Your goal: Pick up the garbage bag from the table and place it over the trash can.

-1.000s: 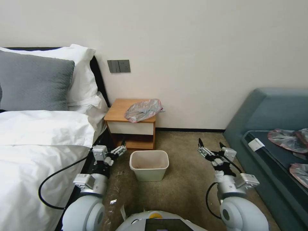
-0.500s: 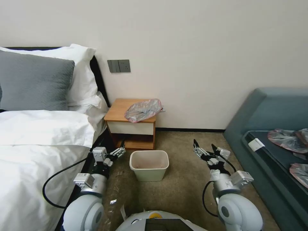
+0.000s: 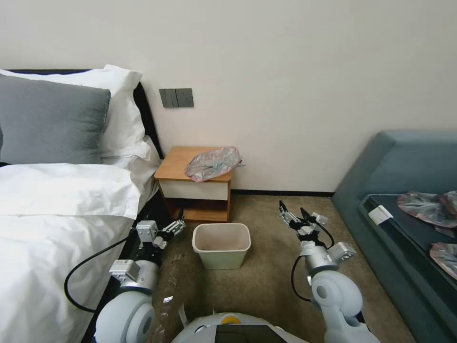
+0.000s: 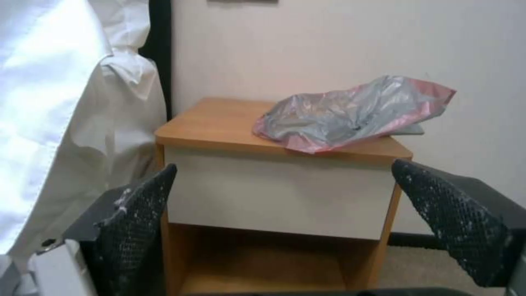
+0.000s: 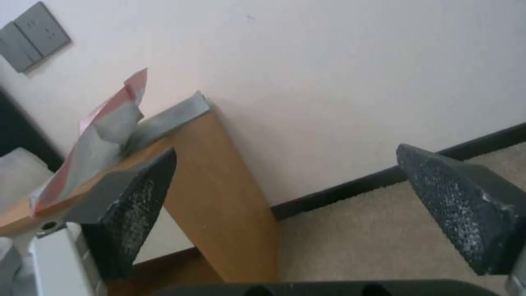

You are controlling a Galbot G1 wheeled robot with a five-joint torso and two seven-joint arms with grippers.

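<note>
Both grippers, left (image 3: 178,226) and right (image 3: 293,214), gape, flanking trash can (image 3: 221,244); garbage bag (image 3: 213,163) overhangs table (image 3: 177,164).

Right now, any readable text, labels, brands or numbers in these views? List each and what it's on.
None readable.
Wall switch panel: no markings legible.
Small white tag on the sofa: blank or too small to tell.
Garbage bag, table, trash can: no print visible.
Left gripper, right gripper: no lettering visible.
</note>
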